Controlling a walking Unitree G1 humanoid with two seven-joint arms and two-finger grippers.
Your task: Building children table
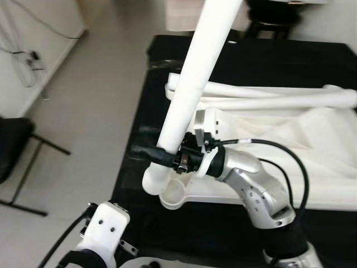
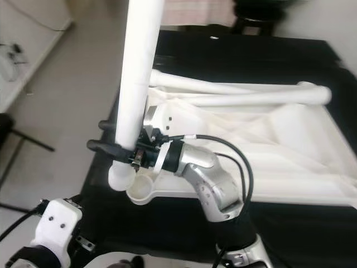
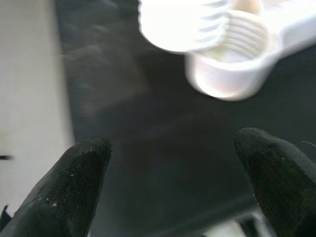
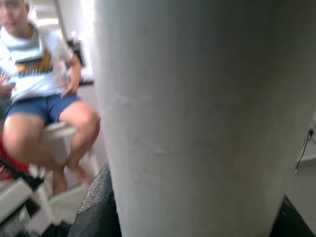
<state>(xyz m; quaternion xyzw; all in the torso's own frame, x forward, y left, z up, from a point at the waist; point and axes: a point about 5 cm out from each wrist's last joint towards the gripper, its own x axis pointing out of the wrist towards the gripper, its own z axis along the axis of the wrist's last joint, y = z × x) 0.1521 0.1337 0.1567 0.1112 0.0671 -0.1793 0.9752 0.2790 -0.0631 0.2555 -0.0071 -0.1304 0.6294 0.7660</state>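
A long white table leg (image 1: 192, 84) stands nearly upright, tilted a little, with my right gripper (image 2: 99, 135) shut on it near its lower end. That lower end (image 1: 155, 181) hangs just beside the round corner socket (image 1: 177, 192) of the white tabletop (image 1: 312, 145), which lies upside down on a black mat. Two more white legs (image 1: 279, 100) lie across the tabletop. My left gripper (image 3: 173, 182) is open low at the near left, below the threaded socket (image 3: 222, 74) and the leg's end (image 3: 177, 24). The leg (image 4: 197, 118) is close up in the right wrist view.
The black mat (image 1: 145, 100) ends at grey floor (image 1: 89, 111) on the left. A black chair (image 1: 11, 151) stands at the far left, and cables (image 1: 28, 61) hang on the white wall. A seated person (image 4: 39, 98) is behind the leg.
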